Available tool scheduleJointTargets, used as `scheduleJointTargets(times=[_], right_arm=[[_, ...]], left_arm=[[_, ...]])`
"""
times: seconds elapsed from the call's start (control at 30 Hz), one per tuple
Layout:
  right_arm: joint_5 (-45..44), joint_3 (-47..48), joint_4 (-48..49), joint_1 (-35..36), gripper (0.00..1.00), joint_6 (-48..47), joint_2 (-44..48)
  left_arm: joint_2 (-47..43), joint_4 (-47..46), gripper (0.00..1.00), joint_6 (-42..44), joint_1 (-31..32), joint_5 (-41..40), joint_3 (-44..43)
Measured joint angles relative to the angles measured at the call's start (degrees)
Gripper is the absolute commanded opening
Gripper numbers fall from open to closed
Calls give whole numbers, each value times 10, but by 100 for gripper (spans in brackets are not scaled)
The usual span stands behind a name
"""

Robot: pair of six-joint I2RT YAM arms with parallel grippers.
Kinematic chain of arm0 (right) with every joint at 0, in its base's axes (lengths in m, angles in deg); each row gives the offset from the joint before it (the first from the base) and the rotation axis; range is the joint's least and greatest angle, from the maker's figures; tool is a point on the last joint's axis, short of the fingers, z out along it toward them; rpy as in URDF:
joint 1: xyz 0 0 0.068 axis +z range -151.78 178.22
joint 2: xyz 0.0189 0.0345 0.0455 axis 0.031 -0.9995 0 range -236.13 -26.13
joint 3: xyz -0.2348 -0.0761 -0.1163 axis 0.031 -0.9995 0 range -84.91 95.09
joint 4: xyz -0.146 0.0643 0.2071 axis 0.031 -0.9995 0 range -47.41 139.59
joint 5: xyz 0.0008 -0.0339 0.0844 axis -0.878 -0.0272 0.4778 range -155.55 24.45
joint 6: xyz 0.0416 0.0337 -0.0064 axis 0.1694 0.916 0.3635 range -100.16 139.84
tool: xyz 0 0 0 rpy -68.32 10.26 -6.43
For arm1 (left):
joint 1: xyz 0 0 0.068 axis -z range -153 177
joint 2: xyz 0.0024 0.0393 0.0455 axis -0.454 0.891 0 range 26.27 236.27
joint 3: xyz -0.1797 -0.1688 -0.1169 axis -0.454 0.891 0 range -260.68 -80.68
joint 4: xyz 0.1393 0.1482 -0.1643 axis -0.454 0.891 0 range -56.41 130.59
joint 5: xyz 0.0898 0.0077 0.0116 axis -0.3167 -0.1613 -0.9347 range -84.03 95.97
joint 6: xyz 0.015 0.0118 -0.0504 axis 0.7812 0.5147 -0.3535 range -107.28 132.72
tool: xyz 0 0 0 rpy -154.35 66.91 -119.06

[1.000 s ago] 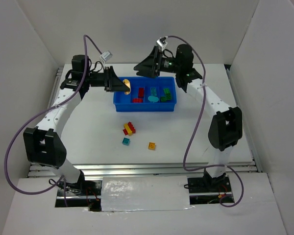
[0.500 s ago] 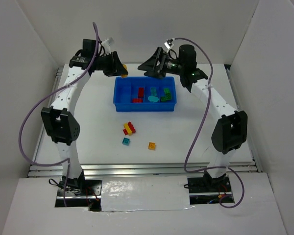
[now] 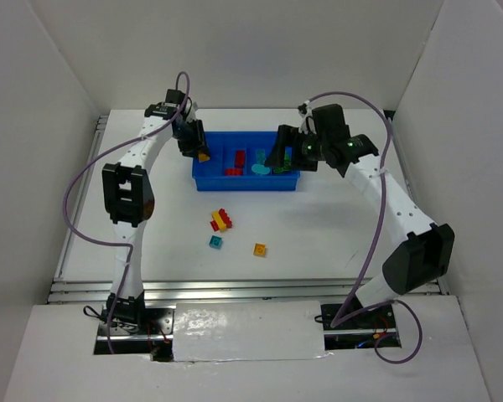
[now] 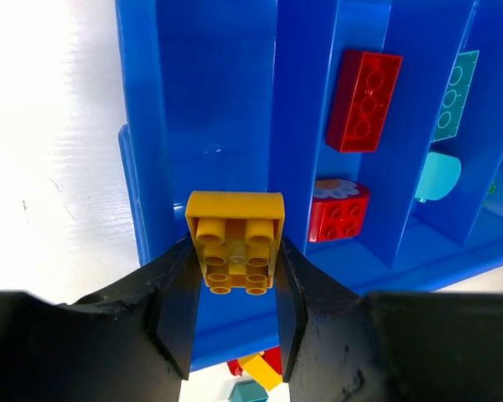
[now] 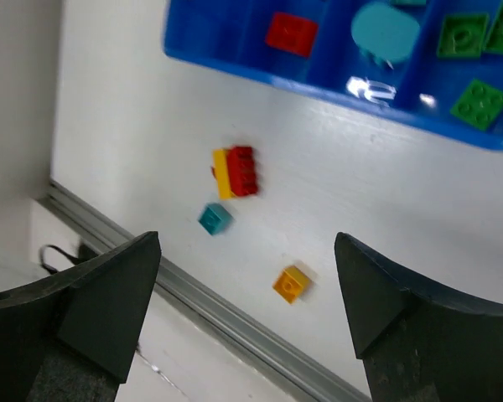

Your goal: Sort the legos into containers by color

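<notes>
- Both arms have come down since the earlier frame: left gripper (image 3: 199,151) is now sitting over the tray's (image 3: 247,186) left end instead of higher above it, and right gripper (image 3: 282,156) is now hanging over the tray's right half instead of its far rim
- Left gripper is clamping a yellow brick (image 4: 235,243) by its sides, studs facing the wrist camera, above the leftmost compartment
- Right gripper is hovering with its jaws spread wide, gripping nothing
- Two red bricks (image 4: 365,100) are lying in the second compartment from the left, one oblong, one square
- A teal disc (image 5: 386,29) is lying in the third compartment
- Green bricks (image 5: 480,100) are lying in the rightmost compartment
- On the table (image 3: 335,226), near of the tray, a red-yellow clump (image 3: 221,220) is resting, with a teal brick (image 3: 215,242) just near of it and an orange-yellow brick (image 3: 259,249) to the right of that, each apart from the others
</notes>
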Motion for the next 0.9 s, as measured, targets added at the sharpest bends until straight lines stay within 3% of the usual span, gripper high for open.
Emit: scheduleJointTargets(times=[0.1, 0.13, 0.23, 0.27, 0.63, 0.9], right_arm=[[-35, -9, -41, 25, 93, -26, -17], [-48, -10, -55, 37, 93, -33, -25], [-69, -14, -77, 63, 93, -43, -43], [-74, -17, -84, 70, 93, -45, -49], [-113, -42, -109, 129, 91, -42, -87], [-147, -56, -132, 177, 86, -19, -143]], left_arm=[[0, -1, 55, 0, 1, -2, 0], [0, -1, 69, 0, 1, -3, 0], [0, -5, 96, 0, 1, 1, 0], [0, -7, 100, -2, 2, 1, 0], [-32, -6, 100, -19, 0, 23, -3], [-184, 0, 100, -54, -7, -38, 23]])
